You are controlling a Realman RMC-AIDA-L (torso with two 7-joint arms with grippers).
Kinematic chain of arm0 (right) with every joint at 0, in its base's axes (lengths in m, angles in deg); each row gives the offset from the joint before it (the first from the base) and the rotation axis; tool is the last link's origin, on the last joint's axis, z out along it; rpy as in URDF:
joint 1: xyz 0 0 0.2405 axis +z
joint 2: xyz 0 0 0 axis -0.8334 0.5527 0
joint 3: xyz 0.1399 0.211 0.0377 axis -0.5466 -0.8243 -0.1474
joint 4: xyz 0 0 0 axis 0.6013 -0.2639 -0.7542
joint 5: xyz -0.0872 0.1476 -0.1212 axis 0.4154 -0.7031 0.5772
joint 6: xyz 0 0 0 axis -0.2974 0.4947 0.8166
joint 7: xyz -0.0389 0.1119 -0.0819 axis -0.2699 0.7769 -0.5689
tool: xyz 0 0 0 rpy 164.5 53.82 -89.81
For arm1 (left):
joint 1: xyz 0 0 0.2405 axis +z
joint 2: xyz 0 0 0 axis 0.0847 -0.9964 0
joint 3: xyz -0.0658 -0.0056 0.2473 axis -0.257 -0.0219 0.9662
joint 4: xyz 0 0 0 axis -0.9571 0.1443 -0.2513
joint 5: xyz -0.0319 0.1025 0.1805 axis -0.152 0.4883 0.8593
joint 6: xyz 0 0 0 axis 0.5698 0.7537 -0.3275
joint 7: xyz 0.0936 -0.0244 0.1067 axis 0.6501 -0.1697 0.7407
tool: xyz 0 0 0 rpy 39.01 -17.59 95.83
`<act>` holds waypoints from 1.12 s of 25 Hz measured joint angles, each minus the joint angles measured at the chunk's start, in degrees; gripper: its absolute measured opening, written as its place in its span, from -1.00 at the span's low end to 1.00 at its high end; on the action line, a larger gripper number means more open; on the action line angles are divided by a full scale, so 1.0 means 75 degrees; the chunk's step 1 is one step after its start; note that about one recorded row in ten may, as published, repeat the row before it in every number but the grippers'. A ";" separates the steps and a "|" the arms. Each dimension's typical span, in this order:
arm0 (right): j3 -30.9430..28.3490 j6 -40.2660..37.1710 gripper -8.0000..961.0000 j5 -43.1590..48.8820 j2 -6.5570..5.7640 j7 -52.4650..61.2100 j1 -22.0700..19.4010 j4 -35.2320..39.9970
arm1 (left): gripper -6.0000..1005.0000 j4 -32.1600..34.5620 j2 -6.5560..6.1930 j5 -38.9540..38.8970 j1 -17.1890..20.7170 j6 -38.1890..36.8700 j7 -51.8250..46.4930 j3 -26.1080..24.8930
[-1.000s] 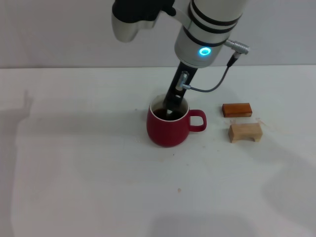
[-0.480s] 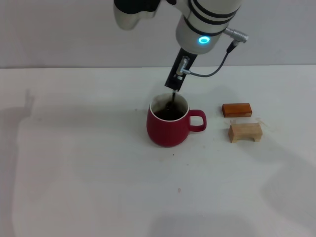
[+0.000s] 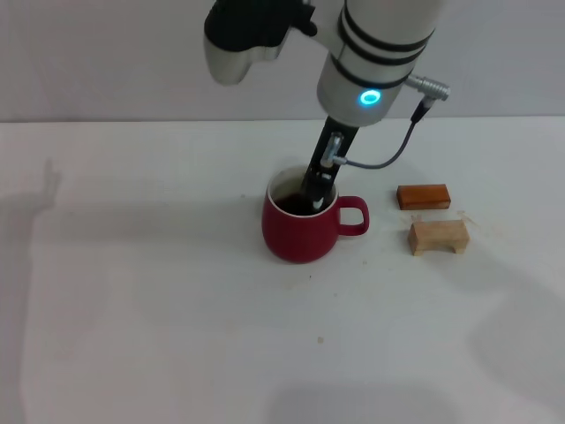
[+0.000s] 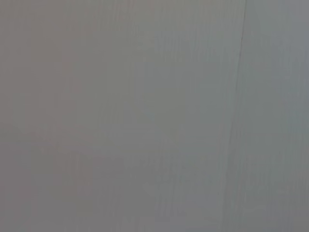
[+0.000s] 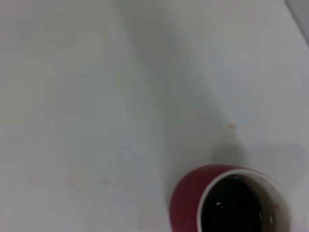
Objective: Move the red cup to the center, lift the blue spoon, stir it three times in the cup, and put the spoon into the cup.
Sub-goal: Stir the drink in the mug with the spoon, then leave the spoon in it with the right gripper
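The red cup stands on the white table near the middle, handle toward the right, dark liquid inside. It also shows in the right wrist view. My right gripper hangs from above and reaches down into the cup's mouth, its dark fingers close together over the liquid. The blue spoon is hidden between the fingers and in the cup; I see only a thin stem at the tip. The left gripper is out of view; the left wrist view shows only a plain grey surface.
A dark brown wooden block and a pale wooden block lie just right of the cup's handle. The white table stretches to the left and toward the front.
The right gripper was down in the cup, rose above the rim with a thin stem hanging into the liquid, and has come back down into the cup. The cup has not moved.
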 joint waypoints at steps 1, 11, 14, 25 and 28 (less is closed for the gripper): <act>0.0106 -0.0016 -0.57 -0.0069 0.0005 0.0000 0.0002 -0.0005 | 0.68 0.0000 -0.0001 0.0000 0.0001 0.0000 0.0000 0.0000; 0.0468 -0.0220 -0.55 -0.0290 0.0035 0.0100 -0.0067 -0.0226 | 0.68 -0.0003 0.0000 0.0000 0.0039 -0.0011 0.0000 0.0000; 0.0470 -0.0253 -0.54 -0.0290 0.0034 0.0133 -0.0065 -0.0226 | 0.68 -0.0003 -0.0001 0.0000 0.0039 -0.0012 0.0000 0.0000; 0.0476 -0.0266 -0.52 -0.0291 0.0037 0.0219 -0.0021 -0.0332 | 0.68 -0.0012 0.0000 0.0000 0.0037 -0.0022 -0.0005 0.0000; 0.0696 -0.0637 -0.51 -0.0343 0.0043 0.0255 -0.0277 -0.0878 | 0.68 -0.0008 0.0000 -0.0001 0.0036 -0.0017 -0.0007 -0.0007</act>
